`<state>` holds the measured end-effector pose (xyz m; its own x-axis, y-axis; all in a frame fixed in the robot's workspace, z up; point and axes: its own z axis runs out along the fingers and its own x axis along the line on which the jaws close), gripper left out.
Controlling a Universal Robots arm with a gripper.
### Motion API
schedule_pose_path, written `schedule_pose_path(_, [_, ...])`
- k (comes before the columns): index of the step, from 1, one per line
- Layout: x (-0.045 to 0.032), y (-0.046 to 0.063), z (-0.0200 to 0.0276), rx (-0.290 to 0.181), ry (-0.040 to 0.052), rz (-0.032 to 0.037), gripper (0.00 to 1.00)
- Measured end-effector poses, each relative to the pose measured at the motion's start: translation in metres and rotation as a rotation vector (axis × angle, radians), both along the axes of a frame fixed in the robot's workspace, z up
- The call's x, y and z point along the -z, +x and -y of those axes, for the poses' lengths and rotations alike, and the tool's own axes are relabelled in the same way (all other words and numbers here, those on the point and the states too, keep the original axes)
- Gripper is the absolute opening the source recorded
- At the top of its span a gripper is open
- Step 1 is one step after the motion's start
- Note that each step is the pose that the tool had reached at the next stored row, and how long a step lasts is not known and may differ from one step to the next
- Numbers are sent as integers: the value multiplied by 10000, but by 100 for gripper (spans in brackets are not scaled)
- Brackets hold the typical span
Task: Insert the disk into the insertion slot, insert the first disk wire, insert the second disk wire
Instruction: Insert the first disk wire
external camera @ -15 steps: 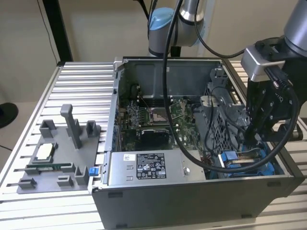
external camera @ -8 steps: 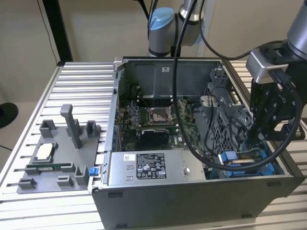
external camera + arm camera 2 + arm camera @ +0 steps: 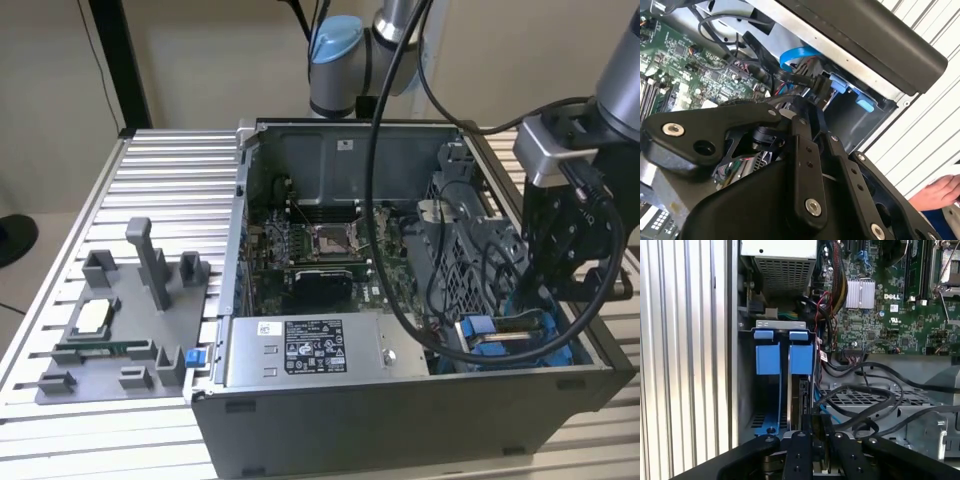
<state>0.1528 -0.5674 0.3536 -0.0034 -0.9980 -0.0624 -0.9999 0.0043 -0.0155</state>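
The disk [image 3: 804, 395] stands on edge in the insertion slot [image 3: 747, 390], a grey metal bay with blue rails and two blue tabs [image 3: 801, 357] at its far end. In the exterior view the slot [image 3: 520, 340] is in the open computer case's corner on that view's right. My black gripper [image 3: 560, 300] hangs straight over it. In both wrist views the gripper [image 3: 815, 440] [image 3: 822, 145] has its fingers close together on the disk's near edge. A black wire with a plug [image 3: 817, 85] and a flat blue wire [image 3: 795, 54] lie loose just beside the bay.
A grey labelled power-supply box [image 3: 300, 350] lies along the case's front, with the motherboard [image 3: 310, 250] behind it and a perforated cage [image 3: 470, 270] beside the bay. Black cables [image 3: 865, 400] loop over the cage. A grey fixture tray [image 3: 120, 330] sits on the slatted table. A person's hand [image 3: 940, 192] is nearby.
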Motion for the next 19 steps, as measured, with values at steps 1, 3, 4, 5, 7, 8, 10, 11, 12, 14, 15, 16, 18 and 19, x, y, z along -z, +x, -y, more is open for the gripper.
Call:
schedule_pose_path(1, [4,3,0,2,-7,0,0])
schedule_pose_path(3, [11,7,9,3,-10,0,0])
schedule_pose_path(4, [14,9,13,2,-9,0,0])
schedule_pose_path(5, [16,10,18,2,-9,0,0])
schedule_pose_path(7, [23,12,30,2,-8,0,0])
schedule_pose_path(8, [26,13,38,2,-8,0,0])
schedule_pose_path(10, [32,14,56,2,-10,0,0])
schedule_pose_path(11, [37,14,60,2,-8,0,0])
schedule_pose_path(12, [43,15,61,2,-6,4,0])
schedule_pose_path(14, [52,15,61,1,-10,37,0])
schedule_pose_path(15, [57,15,61,2,-9,49,0])
schedule_pose_path(16, [62,15,61,2,-9,62,0])
schedule_pose_path(18, [71,15,61,1,-9,87,0])
schedule_pose_path(19, [76,15,61,2,-8,99,0])
